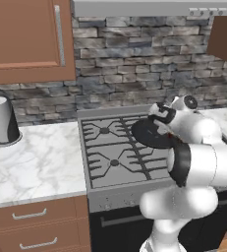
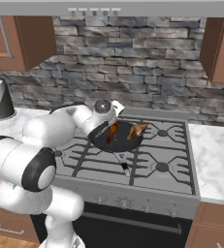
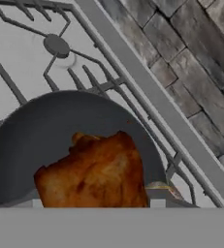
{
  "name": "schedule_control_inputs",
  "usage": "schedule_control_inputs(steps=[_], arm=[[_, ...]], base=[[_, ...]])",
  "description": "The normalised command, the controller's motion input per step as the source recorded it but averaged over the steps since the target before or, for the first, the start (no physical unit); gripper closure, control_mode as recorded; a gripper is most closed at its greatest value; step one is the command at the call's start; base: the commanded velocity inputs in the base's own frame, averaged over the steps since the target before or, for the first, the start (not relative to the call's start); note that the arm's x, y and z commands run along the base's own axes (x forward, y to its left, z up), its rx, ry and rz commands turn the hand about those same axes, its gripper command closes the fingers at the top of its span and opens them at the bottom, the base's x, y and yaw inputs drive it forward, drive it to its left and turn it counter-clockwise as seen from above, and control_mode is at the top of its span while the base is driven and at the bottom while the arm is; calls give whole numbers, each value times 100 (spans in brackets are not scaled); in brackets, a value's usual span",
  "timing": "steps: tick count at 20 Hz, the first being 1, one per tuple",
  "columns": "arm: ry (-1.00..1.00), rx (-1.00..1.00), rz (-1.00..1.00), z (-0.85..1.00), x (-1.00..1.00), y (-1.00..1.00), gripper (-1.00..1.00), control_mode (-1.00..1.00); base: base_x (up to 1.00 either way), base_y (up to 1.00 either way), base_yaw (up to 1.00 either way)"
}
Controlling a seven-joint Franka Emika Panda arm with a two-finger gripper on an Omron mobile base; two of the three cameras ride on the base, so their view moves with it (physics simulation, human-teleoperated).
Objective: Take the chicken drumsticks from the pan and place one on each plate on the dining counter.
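Observation:
The black pan (image 2: 120, 140) sits on the stove's rear burner grates, with its handle pointing toward the front. My gripper (image 2: 111, 127) reaches down into it from the left and is shut on one orange-brown chicken drumstick (image 2: 113, 133). In the hand view this drumstick (image 3: 96, 177) looms large and close over the dark pan (image 3: 45, 126), between my fingertips. A second drumstick (image 2: 137, 129) lies on the pan's right side, and its edge (image 3: 163, 188) peeks out beside the held one. My arm covers part of the pan (image 1: 148, 134) in the left base view. The plates and the dining counter are out of view.
Black grates (image 1: 110, 152) cover the steel stove top. A marble counter (image 1: 36, 162) with a paper towel roll (image 1: 2, 120) lies to the left, and more marble (image 2: 213, 150) to the right. A stone wall (image 2: 133, 58), wooden cabinets (image 1: 26, 39) and a hood hang close above.

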Motion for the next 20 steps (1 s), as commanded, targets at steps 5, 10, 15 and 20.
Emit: schedule_control_inputs(steps=[5, 10, 15, 20], arm=[[7, -48, 2, 23, -100, 84, 100, -100], [-8, -19, 0, 3, -55, 30, 100, -100], [-10, -9, 0, 0, -30, 10, 100, 100], [0, 0, 0, 0, 0, 0, 100, 100]], base=[[0, 0, 0], [0, 0, 0], [-11, 0, 0], [-54, 0, -17]])
